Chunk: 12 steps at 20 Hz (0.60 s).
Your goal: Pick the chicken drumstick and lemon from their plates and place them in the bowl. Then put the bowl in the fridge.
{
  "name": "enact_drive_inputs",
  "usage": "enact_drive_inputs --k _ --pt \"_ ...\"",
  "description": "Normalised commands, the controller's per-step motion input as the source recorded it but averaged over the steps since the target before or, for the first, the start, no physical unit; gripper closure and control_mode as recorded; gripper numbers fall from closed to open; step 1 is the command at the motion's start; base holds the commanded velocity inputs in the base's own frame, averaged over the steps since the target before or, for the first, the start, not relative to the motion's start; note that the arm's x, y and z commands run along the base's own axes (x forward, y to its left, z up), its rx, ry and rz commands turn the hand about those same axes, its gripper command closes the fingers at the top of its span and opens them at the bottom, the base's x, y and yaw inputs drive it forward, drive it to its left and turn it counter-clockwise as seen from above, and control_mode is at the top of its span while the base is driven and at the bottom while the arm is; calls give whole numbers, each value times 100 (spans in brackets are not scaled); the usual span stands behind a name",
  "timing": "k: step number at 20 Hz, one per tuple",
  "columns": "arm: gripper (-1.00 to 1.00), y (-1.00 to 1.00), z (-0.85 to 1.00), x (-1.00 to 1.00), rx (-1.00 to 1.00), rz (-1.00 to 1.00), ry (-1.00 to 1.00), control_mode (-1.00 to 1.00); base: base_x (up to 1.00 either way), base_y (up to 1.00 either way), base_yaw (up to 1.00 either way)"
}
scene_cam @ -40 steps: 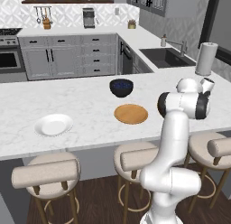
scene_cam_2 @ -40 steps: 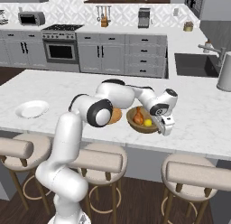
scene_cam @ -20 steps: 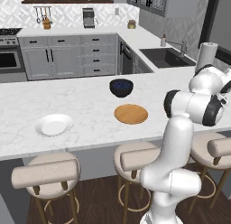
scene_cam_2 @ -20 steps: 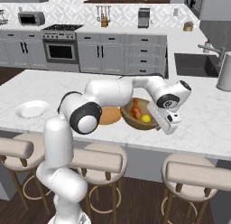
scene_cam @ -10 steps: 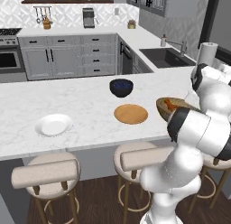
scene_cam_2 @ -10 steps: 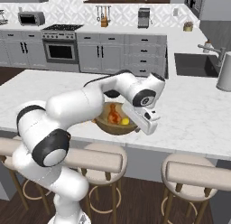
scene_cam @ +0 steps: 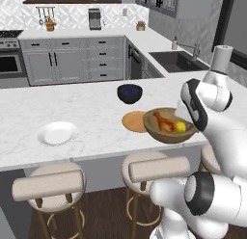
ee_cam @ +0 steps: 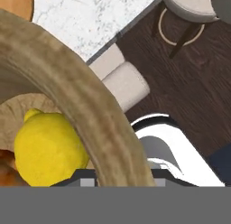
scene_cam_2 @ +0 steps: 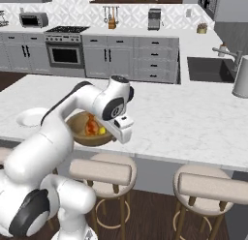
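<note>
My gripper is shut on the near rim of the tan wooden bowl, holding it in the air over the counter's front edge. Inside lie the orange-brown chicken drumstick and the yellow lemon. In the left base view the bowl hangs beside the flat wooden plate, with the drumstick and lemon in it and the gripper at its right rim. The hand view shows the thick bowl rim close up over the lemon. The white plate lies bare at the left. The fridge is out of view.
A glossy dark bowl stands behind the wooden plate. Padded stools line the counter's front, right under the held bowl, on a dark wood floor. A sink and paper towel roll are at the far right.
The arm has swung the bowl with the drumstick and lemon in it from the counter's right side leftward along the front edge, closer to my base. The grip has held.
</note>
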Motion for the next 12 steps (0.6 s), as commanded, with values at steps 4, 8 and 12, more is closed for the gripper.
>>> enact_drive_inputs --k 4,8,12 --pt "100 92 4 -10 0 0 1 -100 0 0 0" --pt "100 24 0 0 2 2 2 -100 0 0 0" --pt "100 0 0 0 0 0 0 100 -74 40 2"
